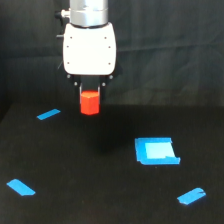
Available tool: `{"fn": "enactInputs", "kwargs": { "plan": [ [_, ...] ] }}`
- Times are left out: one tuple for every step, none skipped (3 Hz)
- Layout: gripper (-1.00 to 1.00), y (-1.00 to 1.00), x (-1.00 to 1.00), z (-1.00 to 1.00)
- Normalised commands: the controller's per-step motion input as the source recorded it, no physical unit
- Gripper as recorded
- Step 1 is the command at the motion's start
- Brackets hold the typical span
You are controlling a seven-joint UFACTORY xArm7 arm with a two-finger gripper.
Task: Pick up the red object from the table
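Nearest the camera, two blue tape strips are seen on the black bench point(100, 200): one tape strip at the near left point(20, 187) and another tape strip at the near right point(191, 196), both lying flat and set at a slant. Between them and farther back, toward the exterior view's right, a blue square patch point(156, 150) is laid flat on the bench, with a paler square area visible in its middle. A third blue strip point(48, 114) is found at the far left, also flat and slanted, well apart from the other pieces.

Above the far part of the bench, the white gripper point(90, 95) is seen pointing straight down, with a grey metallic wrist section above its white body. The red object point(90, 102) is clasped between the dark fingers at its upper part, the block hanging below the white body and being clearly narrower than it. The block is held upright, its faceted sides facing the camera. It appears to be lifted clear of the bench surface, though the dark background makes the gap hard to judge. A faint dark shadow is seen on the bench below and slightly nearer than the block. A black curtain point(175, 50) is hung behind the scene.
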Motion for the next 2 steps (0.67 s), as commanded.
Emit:
{"fn": "enactInputs", "kwargs": {
  "plan": [
    [-1.0, -0.01, 0.09, 0.08],
    [-1.0, 0.03, 0.04, 0.1]
  ]
}}
